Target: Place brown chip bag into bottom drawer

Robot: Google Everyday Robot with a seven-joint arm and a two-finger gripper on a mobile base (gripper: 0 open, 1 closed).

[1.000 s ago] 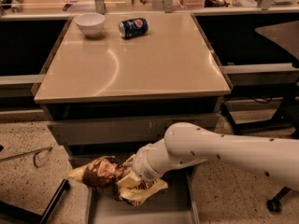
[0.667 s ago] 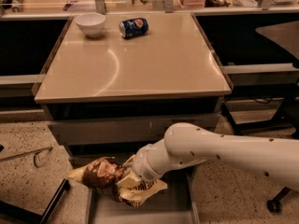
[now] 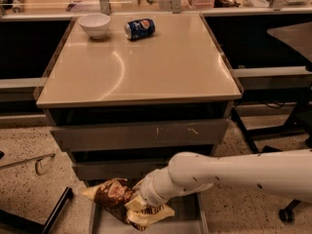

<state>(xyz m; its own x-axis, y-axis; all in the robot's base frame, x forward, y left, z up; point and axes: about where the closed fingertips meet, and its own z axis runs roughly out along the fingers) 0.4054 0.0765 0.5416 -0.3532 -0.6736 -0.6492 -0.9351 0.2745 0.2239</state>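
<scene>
One white arm [image 3: 234, 172] reaches in from the right, low over the pulled-out bottom drawer [image 3: 187, 217] at my feet. Its end effector [image 3: 142, 200] is pressed into the brown chip bag [image 3: 113, 197], into the crinkled foil, and it is gripping the bag. The bag sits at the drawer's left side, one pale yellow end over the grey floor, the other poking past the left wall. Above stand two upper drawers [image 3: 141, 135] with scuffed grey fronts. Farther back, on the desk [image 3: 165, 72], a blue soda can [image 3: 140, 28] lies on its side near the far edge, with a white bowl [image 3: 94, 24] just left of it.
</scene>
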